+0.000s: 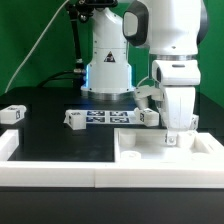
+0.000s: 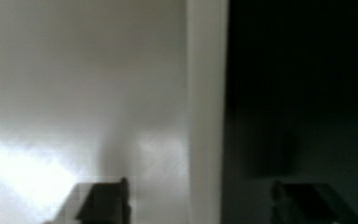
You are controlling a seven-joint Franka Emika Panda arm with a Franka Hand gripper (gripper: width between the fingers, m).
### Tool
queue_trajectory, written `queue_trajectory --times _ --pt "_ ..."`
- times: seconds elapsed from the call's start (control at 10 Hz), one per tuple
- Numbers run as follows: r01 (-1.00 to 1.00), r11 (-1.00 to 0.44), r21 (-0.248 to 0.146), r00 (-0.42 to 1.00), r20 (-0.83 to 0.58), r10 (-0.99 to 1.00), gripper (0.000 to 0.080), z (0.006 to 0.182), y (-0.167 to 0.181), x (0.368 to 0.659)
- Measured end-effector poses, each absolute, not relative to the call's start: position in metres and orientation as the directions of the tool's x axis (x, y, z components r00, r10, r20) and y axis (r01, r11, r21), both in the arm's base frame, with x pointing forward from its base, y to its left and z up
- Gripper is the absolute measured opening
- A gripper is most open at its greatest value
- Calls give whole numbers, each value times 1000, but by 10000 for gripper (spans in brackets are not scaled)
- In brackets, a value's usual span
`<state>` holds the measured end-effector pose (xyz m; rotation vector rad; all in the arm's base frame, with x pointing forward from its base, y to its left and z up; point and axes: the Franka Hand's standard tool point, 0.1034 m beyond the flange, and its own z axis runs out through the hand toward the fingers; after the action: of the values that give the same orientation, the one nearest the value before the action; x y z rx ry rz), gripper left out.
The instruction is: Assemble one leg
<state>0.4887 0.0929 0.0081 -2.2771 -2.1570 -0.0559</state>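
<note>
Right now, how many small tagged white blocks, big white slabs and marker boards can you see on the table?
Tagged legs, clearly seen: 3
Big white slab: 1
Marker board: 1
Total: 5

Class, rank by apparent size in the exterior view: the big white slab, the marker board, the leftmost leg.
Largest: white slab.
Then: marker board.
Smallest: leftmost leg.
The slab also lies nearest the camera, which enlarges it.

I see a black table (image 1: 45,140) on my screen; behind the table a plain green wall (image 1: 30,40) fills the view, softly and evenly lit.
</note>
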Motion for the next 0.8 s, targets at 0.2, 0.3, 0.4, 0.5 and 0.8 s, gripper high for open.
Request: queue_trajectory --times 0.2,0.3,0.4,0.5,0.8 --pt "998 -55 21 54 29 998 627 8 93 489" --pt "998 -55 21 54 29 998 627 8 93 489" --pt "998 -55 21 54 29 998 646 8 92 489" --pt "998 -55 21 55 29 998 646 8 92 489" --pt "996 -77 43 76 26 997 648 27 93 489"
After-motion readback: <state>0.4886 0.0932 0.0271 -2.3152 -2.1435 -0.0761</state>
